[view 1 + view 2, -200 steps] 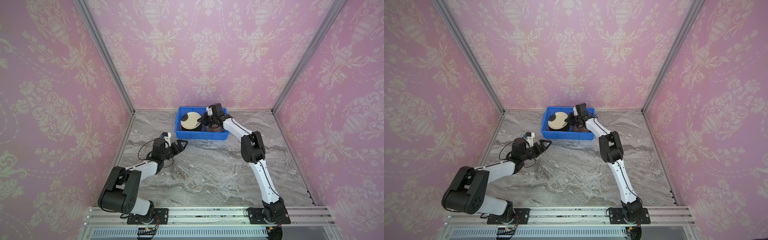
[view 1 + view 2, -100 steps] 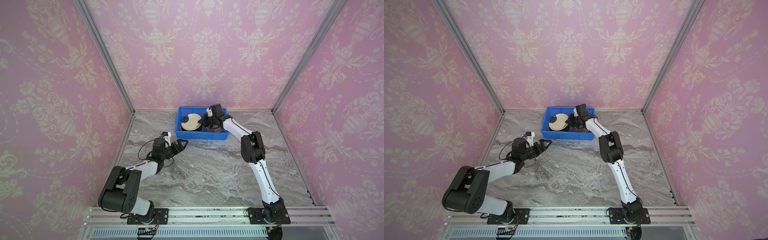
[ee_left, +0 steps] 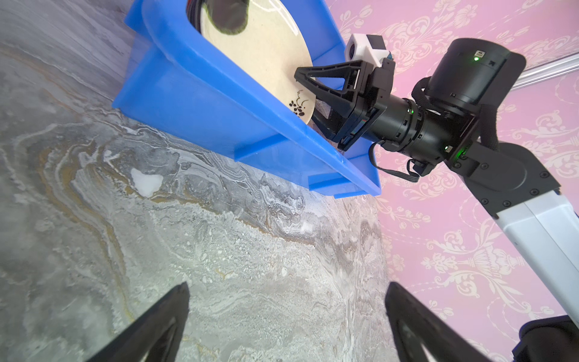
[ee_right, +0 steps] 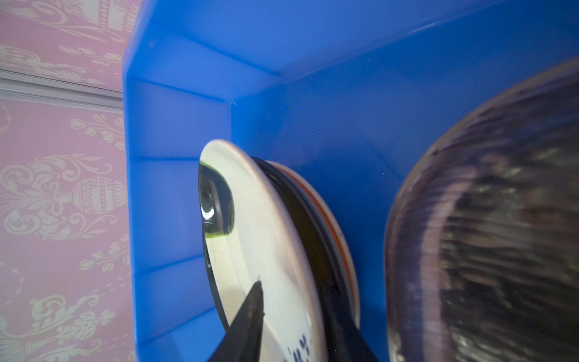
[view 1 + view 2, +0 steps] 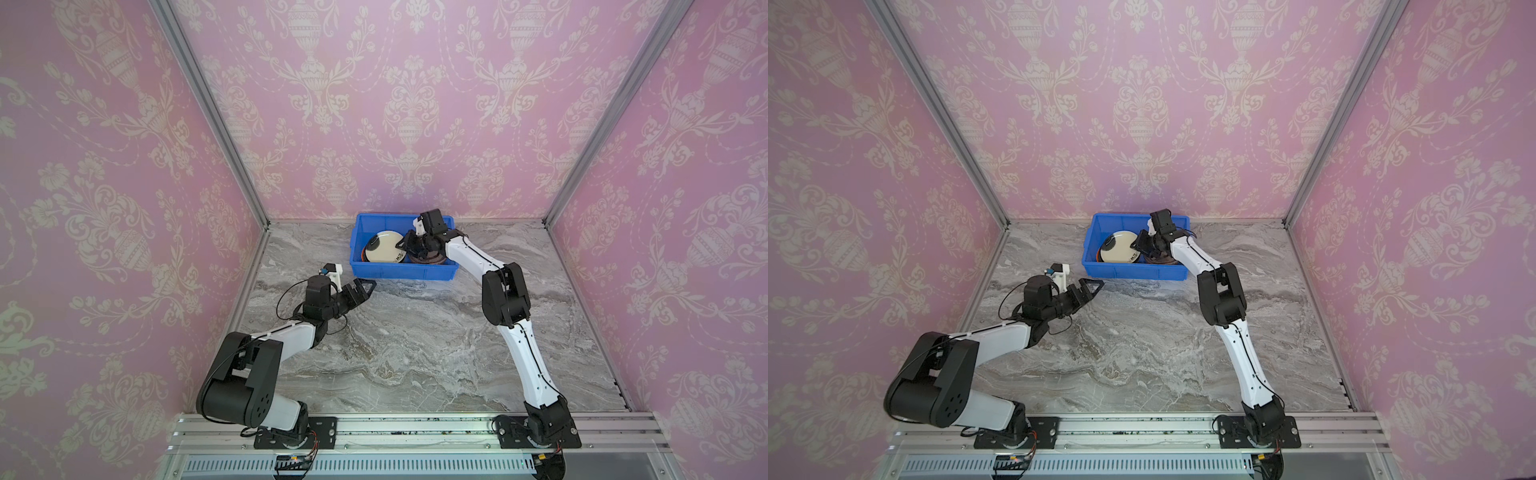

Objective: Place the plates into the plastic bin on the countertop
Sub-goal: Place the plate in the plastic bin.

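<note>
Over the marble countertop (image 5: 415, 332), the left gripper (image 5: 360, 287) hovers empty, jaws wide. Rightward, in the plastic bin (image 5: 399, 272), the right gripper (image 5: 410, 246) has its jaws part-open astride the tilted cream plate (image 5: 384, 249); whether they pinch it, I cannot tell.

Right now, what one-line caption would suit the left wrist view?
Right gripper at the rim of the cream plate inside the blue bin, marble countertop in front.
</note>
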You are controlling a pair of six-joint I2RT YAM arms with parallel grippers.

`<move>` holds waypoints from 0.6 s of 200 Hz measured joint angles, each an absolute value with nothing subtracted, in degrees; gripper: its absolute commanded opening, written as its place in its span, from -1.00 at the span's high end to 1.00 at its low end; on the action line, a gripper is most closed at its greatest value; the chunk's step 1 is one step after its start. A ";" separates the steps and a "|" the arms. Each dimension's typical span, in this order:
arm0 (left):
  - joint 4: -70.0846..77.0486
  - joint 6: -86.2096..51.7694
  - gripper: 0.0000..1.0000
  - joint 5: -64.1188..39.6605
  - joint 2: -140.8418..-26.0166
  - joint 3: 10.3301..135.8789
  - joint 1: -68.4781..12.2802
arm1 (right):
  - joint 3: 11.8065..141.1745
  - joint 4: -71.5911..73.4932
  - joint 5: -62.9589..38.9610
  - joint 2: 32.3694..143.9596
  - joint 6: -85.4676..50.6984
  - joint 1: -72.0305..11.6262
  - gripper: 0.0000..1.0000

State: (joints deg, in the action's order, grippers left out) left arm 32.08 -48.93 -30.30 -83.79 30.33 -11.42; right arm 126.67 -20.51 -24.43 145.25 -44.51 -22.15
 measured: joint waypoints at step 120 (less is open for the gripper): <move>33.71 -48.93 -0.99 -31.20 -86.13 31.73 -11.42 | 125.32 -26.52 -17.91 139.65 -38.59 -22.13 0.30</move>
